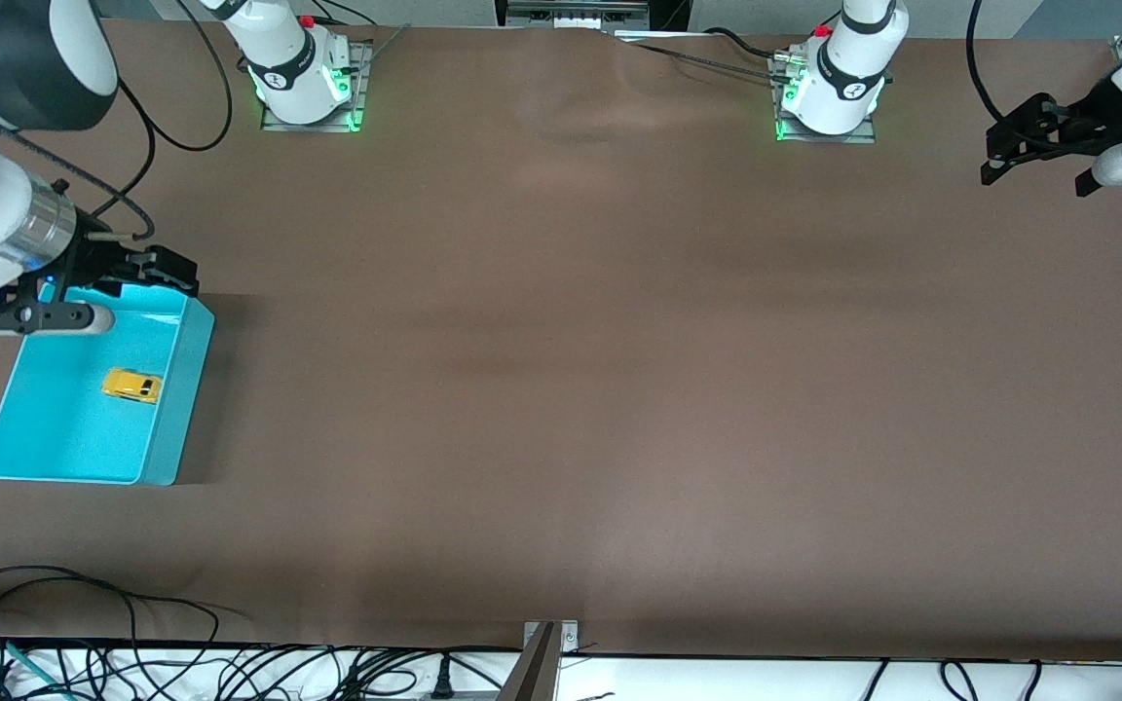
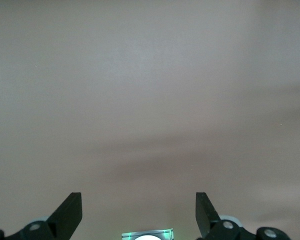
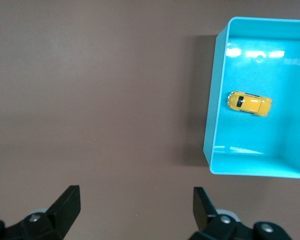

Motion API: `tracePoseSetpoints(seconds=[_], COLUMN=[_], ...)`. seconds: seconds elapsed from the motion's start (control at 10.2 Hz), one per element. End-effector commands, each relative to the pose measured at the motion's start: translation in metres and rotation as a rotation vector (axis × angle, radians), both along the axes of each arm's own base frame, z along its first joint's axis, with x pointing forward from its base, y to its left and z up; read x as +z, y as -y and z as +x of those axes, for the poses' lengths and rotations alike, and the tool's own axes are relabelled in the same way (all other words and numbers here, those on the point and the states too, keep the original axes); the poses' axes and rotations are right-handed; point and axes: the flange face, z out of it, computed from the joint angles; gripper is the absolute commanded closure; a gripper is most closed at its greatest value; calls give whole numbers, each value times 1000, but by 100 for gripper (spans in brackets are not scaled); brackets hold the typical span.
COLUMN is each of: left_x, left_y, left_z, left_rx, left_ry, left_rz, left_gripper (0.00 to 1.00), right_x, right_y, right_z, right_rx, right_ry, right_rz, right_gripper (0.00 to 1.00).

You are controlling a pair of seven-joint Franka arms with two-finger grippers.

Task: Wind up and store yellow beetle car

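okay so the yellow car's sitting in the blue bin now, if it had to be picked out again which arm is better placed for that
Right. The right gripper hangs open over the turquoise bin, above the rim nearest its base; the yellow beetle car lies inside. The left gripper, open, waits at the left arm's end of the table.

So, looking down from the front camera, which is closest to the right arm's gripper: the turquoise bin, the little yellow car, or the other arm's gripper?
1. The turquoise bin: the right gripper, open, hangs over its end nearest the robots.
2. The yellow beetle car: inside the bin, on its floor.
3. The left gripper: open, waiting over the table's left-arm end.
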Motion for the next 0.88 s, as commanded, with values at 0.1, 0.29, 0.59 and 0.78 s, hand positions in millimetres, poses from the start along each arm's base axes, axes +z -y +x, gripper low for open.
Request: tracePoseSetpoints(seconds=[0.1,0.29,0.59,0.78], left_x=[6,6,5,5], left_y=[-1,-1,-7,-10], left_z=[-2,-2,-1,0], left_rx=[8,8,19,23], left_ry=[-2,-2,-4,-4], left_rz=[-9,-9,-9,-9], left_gripper=[0,0,0,0], right_x=[14,18,23,21], right_y=[0,-14,-23,-20], right_z=[-40,-46,-44,-43], right_rx=[-33,-82,-83,-91], right_ry=[33,-13,14,12], right_rz=[-30,-40,-30,-26], right_gripper=[0,0,0,0])
